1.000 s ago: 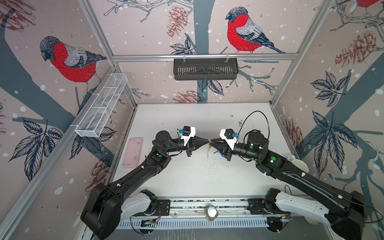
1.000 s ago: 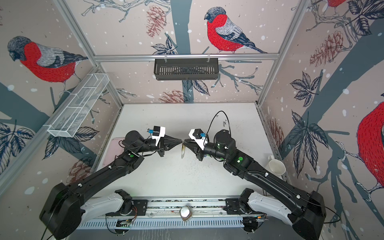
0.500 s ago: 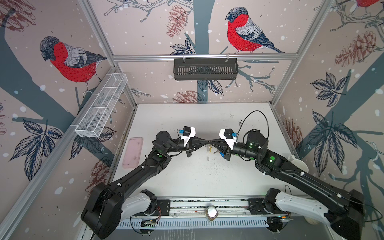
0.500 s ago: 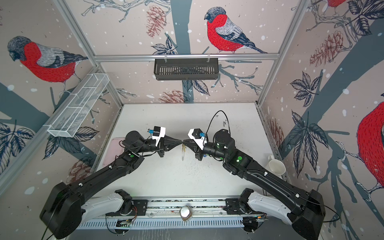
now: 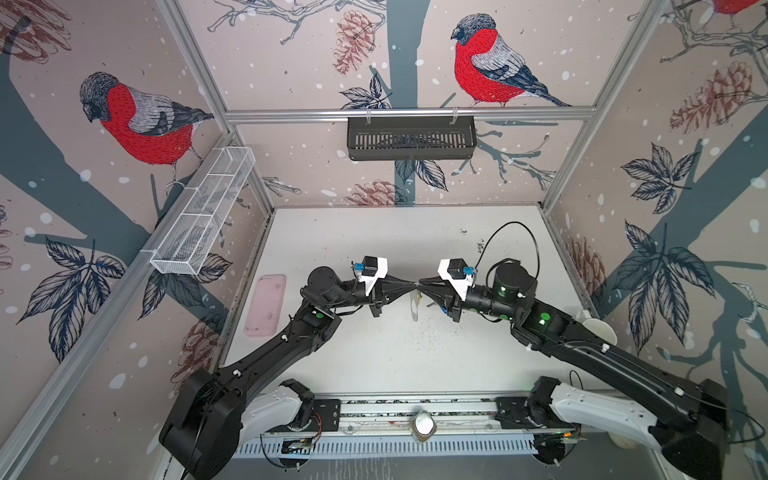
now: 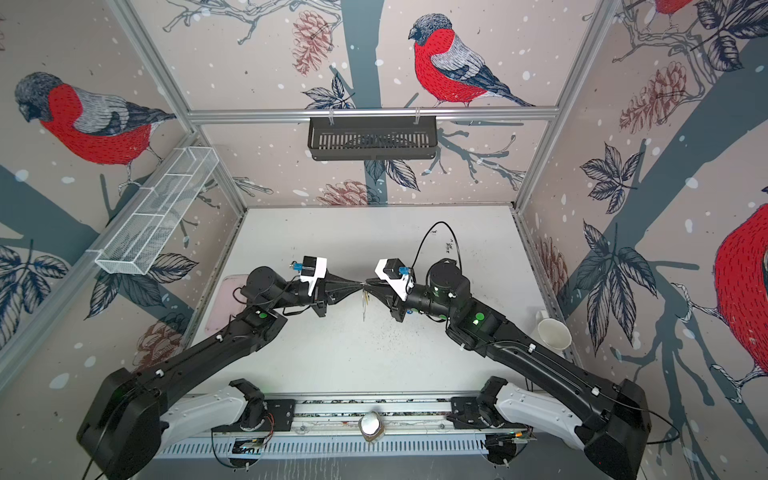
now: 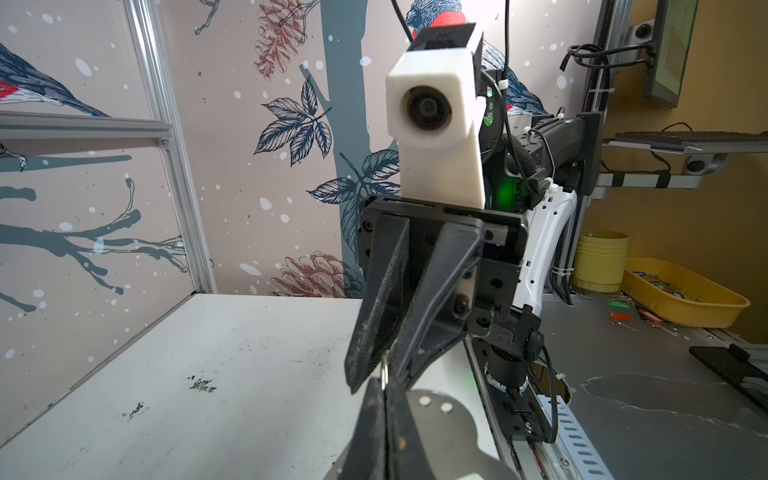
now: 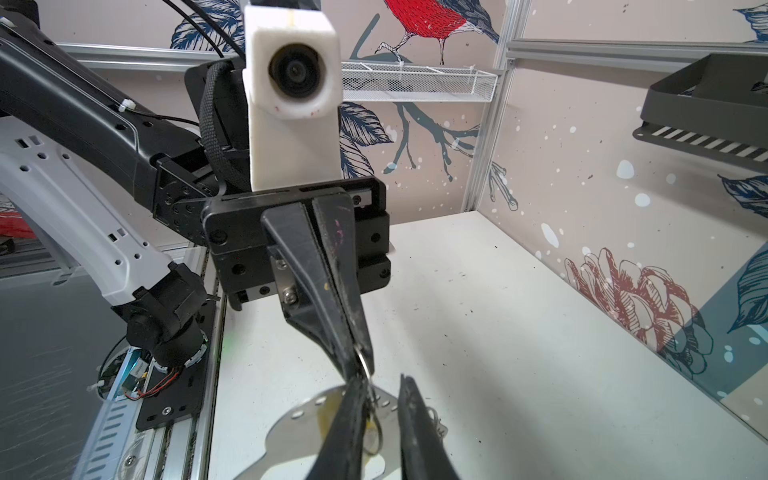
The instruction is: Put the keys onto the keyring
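Note:
Both grippers meet tip to tip above the middle of the table. My left gripper is shut on a small metal ring of the keyring, a grey plate with small holes that hangs edge-on below the tips. My right gripper faces it with its jaws a little apart, and another thin ring hangs in the gap beside one finger. The yellow tag of one of the keys shows against the plate. The key blades and any other key are hidden.
A pink tray lies at the table's left edge. A white mug stands at the table's right edge. A black basket hangs on the back wall and a white wire basket on the left rail.
The right jaws have stayed a little apart. Both arms stay almost where they were, tips still together, and the left grip on the ring is unchanged.

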Motion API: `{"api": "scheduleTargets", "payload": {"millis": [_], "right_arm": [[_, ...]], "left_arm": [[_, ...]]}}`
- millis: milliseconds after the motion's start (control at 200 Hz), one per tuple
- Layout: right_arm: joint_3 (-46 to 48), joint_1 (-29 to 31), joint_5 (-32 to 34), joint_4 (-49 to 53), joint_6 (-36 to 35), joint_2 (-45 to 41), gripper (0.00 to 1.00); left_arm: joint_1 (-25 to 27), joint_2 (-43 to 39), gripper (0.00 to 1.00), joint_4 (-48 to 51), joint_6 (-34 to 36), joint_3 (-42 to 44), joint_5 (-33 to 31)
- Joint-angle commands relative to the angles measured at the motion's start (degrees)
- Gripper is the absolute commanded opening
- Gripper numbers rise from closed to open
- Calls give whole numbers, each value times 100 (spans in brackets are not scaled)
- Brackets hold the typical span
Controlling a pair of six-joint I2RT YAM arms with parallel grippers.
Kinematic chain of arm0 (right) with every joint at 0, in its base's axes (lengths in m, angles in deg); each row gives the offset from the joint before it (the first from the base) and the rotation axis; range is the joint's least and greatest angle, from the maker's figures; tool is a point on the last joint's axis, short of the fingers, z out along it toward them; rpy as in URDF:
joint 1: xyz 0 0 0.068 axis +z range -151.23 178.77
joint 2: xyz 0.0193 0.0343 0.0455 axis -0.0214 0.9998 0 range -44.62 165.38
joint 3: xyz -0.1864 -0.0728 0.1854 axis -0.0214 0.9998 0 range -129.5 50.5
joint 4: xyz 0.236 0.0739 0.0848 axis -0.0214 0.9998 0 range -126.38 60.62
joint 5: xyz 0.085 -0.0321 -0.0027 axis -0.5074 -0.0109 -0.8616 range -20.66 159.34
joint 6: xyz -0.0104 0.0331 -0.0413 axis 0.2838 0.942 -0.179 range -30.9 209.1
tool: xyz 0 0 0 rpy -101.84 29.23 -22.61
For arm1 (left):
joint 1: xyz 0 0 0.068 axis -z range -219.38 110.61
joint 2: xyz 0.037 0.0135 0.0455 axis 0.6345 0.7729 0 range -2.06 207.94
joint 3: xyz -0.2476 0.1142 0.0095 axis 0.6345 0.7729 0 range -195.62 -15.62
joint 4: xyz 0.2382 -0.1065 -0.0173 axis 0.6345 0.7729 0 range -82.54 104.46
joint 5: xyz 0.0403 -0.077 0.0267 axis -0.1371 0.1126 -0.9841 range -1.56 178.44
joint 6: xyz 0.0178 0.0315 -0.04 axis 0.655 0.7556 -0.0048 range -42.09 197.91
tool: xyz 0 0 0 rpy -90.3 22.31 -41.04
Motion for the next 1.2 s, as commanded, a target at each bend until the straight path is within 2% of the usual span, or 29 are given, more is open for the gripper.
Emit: {"api": "scheduleTargets", "payload": {"millis": [0,235,550,956,1061,1196], "right_arm": [[29,3,84,-88,58,-46,22],[55,3,7,-75,67,6,25],[56,37,-283,-110,-10,81,18],[9,176,-428,-226,-83,297,19],[14,178,-272,-173,-83,267,27],[99,178,-174,-188,-57,153,29]], "left_arm": [[3,-42,0,-487,-59,27,1],[-2,-50,0,-731,-210,97,-7],[4,25,0,-1244,-534,267,-9],[4,30,0,-1865,-860,492,-94],[-2,-12,0,-1922,-872,541,-122],[0,-51,0,-1930,-860,574,-152]]}}
